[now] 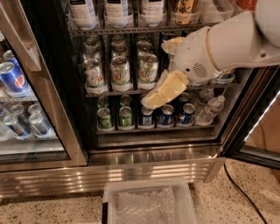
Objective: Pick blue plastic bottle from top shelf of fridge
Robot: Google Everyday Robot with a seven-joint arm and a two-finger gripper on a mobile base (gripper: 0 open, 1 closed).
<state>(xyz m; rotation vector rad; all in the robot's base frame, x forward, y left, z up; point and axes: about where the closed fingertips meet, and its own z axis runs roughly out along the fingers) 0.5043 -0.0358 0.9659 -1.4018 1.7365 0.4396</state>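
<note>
Three large clear bluish plastic bottles point(116, 8) with white-and-pale-blue labels stand side by side on the dark wire top shelf point(131, 29) of the black-walled drinks fridge point(52, 87). One amber bottle point(183, 6) stands to their right. All are upright, long axis vertical. The view's upper edge cuts off everything above the labels, so necks and caps are out of sight.

The robot's cream-coloured end effector point(154, 97) hangs a rack lower, slanting down-left before the can shelves and well apart from the bottles. It is spread wide open.

Three green-and-white cans point(120, 70) front the middle rack. Below stand two green cans point(104, 119), three blue cans point(166, 115) and one small crinkled clear water bottle point(211, 109). The white arm point(232, 39) hides the right part of the racks.
</note>
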